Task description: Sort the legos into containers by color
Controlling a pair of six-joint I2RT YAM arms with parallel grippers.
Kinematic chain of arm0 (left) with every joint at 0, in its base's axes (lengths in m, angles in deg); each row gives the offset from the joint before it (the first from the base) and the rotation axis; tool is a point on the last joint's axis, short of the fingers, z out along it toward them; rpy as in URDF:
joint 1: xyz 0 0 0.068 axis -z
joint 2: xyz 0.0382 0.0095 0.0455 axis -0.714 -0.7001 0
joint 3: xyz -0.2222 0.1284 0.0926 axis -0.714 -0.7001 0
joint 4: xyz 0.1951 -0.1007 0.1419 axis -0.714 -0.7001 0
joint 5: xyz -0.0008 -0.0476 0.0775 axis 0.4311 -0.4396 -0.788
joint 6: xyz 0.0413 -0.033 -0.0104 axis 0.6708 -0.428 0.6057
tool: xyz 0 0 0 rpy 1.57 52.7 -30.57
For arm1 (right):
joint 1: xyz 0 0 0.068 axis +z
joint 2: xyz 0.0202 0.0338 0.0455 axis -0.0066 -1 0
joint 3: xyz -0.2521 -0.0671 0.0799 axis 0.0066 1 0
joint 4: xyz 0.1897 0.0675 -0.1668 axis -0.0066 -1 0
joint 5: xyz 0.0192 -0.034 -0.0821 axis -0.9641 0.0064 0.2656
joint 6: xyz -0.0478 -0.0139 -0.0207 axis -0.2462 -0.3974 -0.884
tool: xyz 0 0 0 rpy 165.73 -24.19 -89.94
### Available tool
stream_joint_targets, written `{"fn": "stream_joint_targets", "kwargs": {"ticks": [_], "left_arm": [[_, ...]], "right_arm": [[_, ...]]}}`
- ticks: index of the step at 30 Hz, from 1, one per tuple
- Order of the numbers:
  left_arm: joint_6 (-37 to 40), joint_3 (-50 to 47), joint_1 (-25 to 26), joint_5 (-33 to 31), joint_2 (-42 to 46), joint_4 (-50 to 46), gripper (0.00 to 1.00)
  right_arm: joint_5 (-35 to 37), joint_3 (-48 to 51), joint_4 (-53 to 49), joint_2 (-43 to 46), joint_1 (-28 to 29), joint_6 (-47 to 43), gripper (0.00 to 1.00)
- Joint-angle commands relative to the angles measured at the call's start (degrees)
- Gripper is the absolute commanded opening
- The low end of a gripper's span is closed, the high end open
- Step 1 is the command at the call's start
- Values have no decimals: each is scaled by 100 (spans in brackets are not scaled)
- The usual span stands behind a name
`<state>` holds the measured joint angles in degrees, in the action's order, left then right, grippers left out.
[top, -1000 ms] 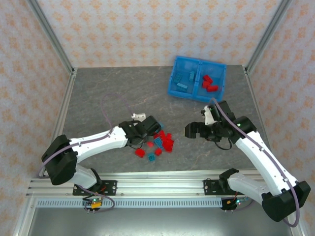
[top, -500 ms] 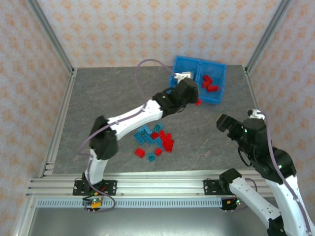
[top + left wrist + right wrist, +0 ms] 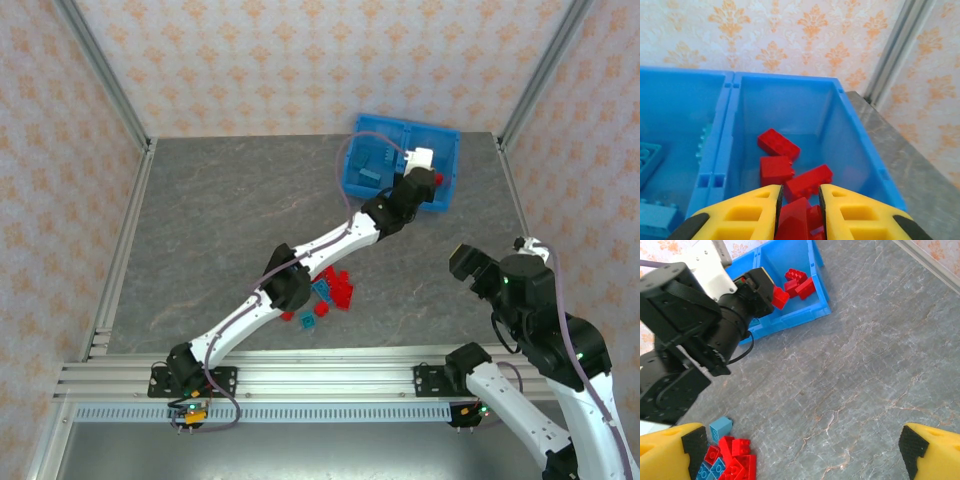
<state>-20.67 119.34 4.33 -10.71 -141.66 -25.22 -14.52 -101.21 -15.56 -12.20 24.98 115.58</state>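
Left wrist: left hand (image 3: pixel 800 200) pinches red lego (image 3: pixel 795 218) over right compartment (image 3: pixel 790 105); early release probably bounces it onto table (image 3: pixel 910 155).

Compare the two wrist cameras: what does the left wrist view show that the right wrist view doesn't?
Left wrist view: light blue bricks in the left compartment of the bin, beside its divider. Right wrist view: the loose pile of red and blue bricks on the table, the left arm, and the open right pincer. Both: the bin's right compartment holding red bricks, and the left pincer shut on a red brick.
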Motion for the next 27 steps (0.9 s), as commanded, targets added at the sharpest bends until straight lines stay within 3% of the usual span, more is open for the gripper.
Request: {"fn": "stream_joint_targets", "kwargs": {"ticks": [1, 4, 6, 12, 18, 20, 25, 27], "left_arm": [[1144, 253, 50, -571, 39, 1161, 27], [1340, 253, 30, -676, 95, 1128, 64], [1384, 249, 26, -750, 167, 984, 74], [1213, 245, 12, -678, 620, 183, 84], [77, -269, 17, -272, 2114, -2005, 85], [-45, -1521, 12, 15, 3117, -1973, 85], [327, -6684, 18, 1111, 6508, 866, 88], [879, -7715, 25, 1566, 7433, 820, 96]], "right_arm": [[-47, -136, -213, 45, 16, -113, 99], [-91, -127, -166, 29, 16, -248, 99], [-125, -162, -122, 5, 17, -289, 99], [-244, -134, -108, 2, 14, -168, 99], [-1011, 325, -120, -298, 13, -208, 99], [-1155, 456, -178, -689, 18, -98, 99], [-1348, 1286, 655, -1529, -337, 257, 99], [-1790, 1562, 1161, -1987, -736, 288, 99]]}}
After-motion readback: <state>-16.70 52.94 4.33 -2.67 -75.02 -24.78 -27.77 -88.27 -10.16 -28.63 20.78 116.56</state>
